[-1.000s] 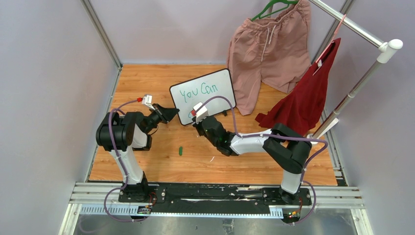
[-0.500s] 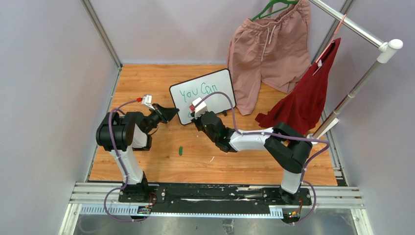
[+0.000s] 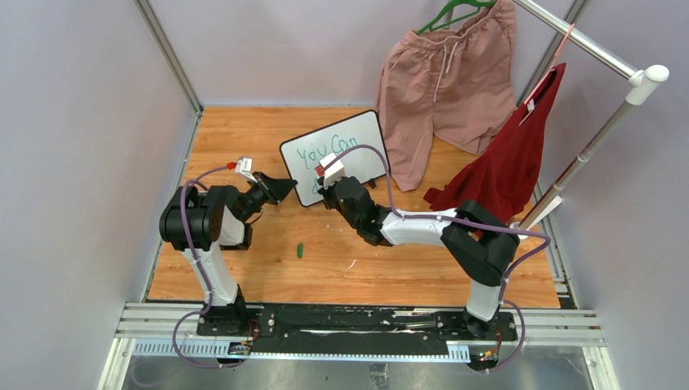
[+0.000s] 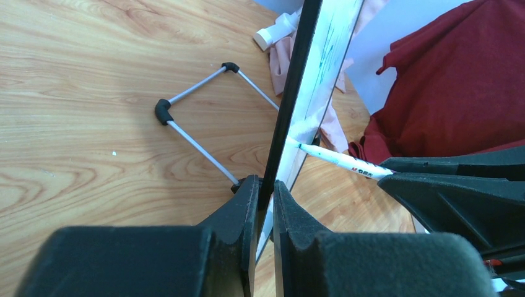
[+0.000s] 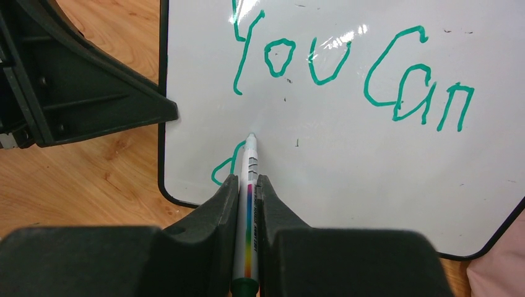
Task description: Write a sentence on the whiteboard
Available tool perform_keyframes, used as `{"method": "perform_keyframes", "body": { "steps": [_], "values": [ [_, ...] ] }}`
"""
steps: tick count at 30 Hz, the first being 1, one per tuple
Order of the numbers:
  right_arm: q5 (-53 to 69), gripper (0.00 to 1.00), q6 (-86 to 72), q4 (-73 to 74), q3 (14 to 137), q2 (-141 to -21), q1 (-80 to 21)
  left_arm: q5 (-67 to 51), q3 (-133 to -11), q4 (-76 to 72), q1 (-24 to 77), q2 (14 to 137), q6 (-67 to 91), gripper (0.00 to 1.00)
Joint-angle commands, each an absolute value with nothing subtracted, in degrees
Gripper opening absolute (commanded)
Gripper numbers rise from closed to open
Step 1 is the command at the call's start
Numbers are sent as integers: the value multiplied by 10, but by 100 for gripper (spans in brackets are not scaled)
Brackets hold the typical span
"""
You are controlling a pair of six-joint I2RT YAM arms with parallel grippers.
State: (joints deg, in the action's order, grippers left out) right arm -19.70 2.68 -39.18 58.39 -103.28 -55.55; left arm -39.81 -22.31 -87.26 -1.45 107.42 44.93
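The whiteboard [image 3: 357, 150] stands tilted on the wooden table, propped on a wire stand [image 4: 198, 130]. My left gripper [image 4: 265, 190] is shut on the board's lower left edge [image 4: 308, 80]. The sentence [image 5: 347, 74] reads "You Can" in green on the top line. A first green curve [image 5: 224, 167] sits below it, near the bottom left corner. My right gripper [image 5: 247, 185] is shut on a white marker [image 5: 250, 162] with a rainbow stripe. Its tip touches the whiteboard [image 5: 371, 179] just right of that curve. The left wrist view shows the marker [image 4: 337, 159] meeting the board face.
A green marker cap [image 3: 300, 250] lies on the table in front of the arms. Pink shorts [image 3: 443, 81] and a red shirt [image 3: 512, 162] hang from a rack [image 3: 605, 126] at the back right, close behind the board.
My right wrist has moved up and slightly left along the board, taking the marker with it. The board has shifted a little to the left. The left arm has not moved.
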Motion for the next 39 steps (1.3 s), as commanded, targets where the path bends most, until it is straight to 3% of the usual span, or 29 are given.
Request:
{"method": "perform_keyframes", "body": {
  "steps": [1, 24, 39],
  "values": [
    [-206, 0, 34, -395, 601, -1038, -546, -397, -221, -892, -14, 1085, 440, 0],
    [-212, 0, 20, -399, 542, -952, -546, -396, -221, -892, -13, 1085, 440, 0],
    [-180, 0, -19, -388, 526, -977, -547, -396, -221, -893, -13, 1085, 443, 0]
  ]
}}
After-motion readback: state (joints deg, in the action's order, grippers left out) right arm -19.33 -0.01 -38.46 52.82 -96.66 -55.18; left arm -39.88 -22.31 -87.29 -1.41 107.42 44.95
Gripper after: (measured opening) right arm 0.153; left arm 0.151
